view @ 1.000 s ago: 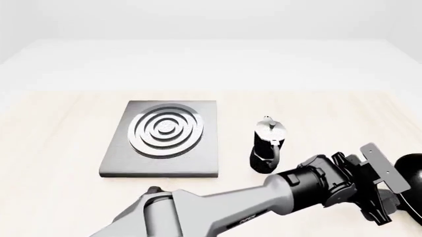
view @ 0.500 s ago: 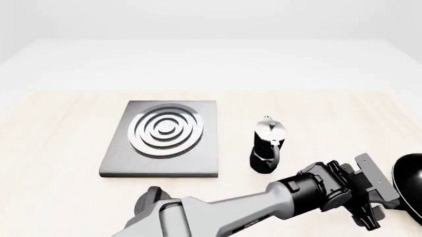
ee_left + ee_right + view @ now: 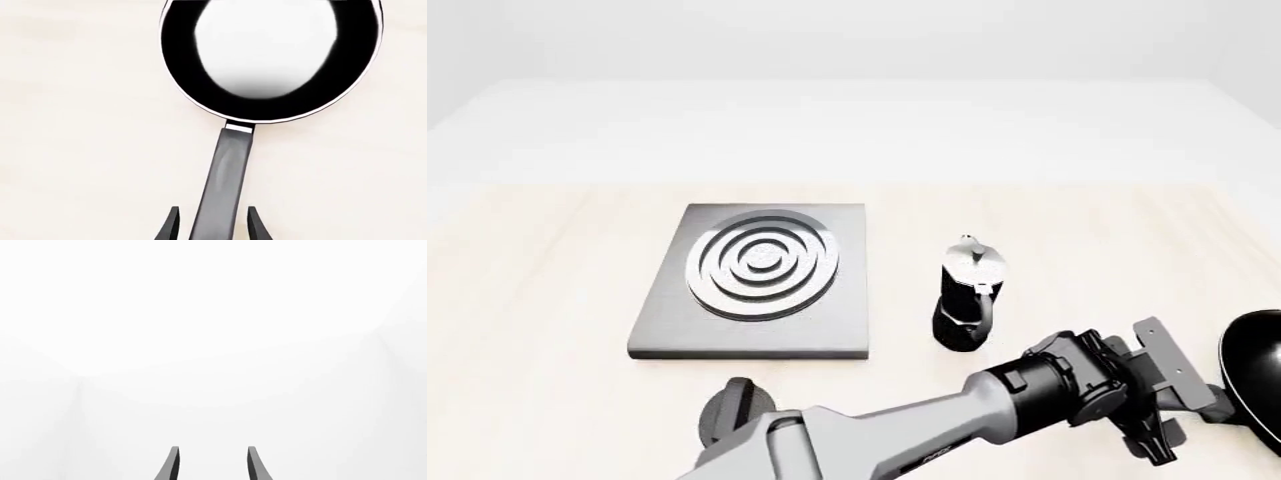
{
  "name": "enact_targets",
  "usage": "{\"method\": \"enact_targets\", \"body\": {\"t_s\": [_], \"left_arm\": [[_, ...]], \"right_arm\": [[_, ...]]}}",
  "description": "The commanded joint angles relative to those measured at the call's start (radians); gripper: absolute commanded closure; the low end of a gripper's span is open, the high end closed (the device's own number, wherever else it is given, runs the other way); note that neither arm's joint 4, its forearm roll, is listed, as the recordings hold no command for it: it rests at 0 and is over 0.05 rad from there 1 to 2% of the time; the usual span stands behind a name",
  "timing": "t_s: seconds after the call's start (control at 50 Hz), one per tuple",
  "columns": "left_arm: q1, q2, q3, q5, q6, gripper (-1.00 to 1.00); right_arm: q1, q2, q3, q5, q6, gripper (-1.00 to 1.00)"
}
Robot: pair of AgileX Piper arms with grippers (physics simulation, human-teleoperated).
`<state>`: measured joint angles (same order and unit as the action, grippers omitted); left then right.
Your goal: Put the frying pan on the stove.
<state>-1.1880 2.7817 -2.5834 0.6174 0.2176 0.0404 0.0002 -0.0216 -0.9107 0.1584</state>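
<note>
Pale wood-toned surface point(image 3: 534, 300) carries all items; the room behind it is plain white, with no other fittings discernible. Largest on it, the stove point(image 3: 827, 320) lies flat at centre-left, its concentric silver rings bare and nothing resting on it. The left arm point(image 3: 894, 440) reaches across from the near left toward the near right corner of the surface. The frying pan point(image 3: 270, 55) sits flat on the surface at that far right edge of the front view, well apart from the stove, its handle point(image 3: 223, 185) pointing back toward the left gripper point(image 3: 212, 225). A moka pot point(image 3: 968, 295) stands upright between stove and pan, just beyond the arm's wrist. A small dark knob point(image 3: 727, 410) lies near the arm's base. In the left wrist view the fingers are spread, one on either side of the handle, with a gap showing on each side; nothing is clamped. The right gripper point(image 3: 212, 465) faces blank white, fingers parted and holding nothing. Judgement: the step in hand is the approach to grasp the handle; the pan is not yet lifted. Next move calls for closing squarely on the handle, then lifting high enough to carry the pan leftward past or over the moka pot without striking it.
</note>
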Motion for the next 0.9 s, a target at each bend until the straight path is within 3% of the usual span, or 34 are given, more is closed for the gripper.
{"method": "enact_targets", "body": {"t_s": [0.02,0.14,0.16,0.68,0.9], "left_arm": [[0.001,0.014,-0.01,0.009,0.007,-1.0],[0.002,-0.013,0.033,-0.021,0.016,-1.0],[0.002,-0.02,0.043,-0.028,0.018,1.0],[0.014,-0.134,0.164,-0.102,0.009,1.0],[0.022,-0.235,0.265,-0.158,-0.008,1.0]], "right_arm": [[0.007,0.0,0.022,-0.022,-0.004,-1.0],[0.012,0.0,0.022,-0.022,-0.008,-1.0],[0.013,0.0,0.022,-0.022,-0.008,-1.0],[0.03,0.0,0.022,-0.023,-0.02,-1.0],[0.036,0.0,0.022,-0.023,-0.03,-1.0]]}}
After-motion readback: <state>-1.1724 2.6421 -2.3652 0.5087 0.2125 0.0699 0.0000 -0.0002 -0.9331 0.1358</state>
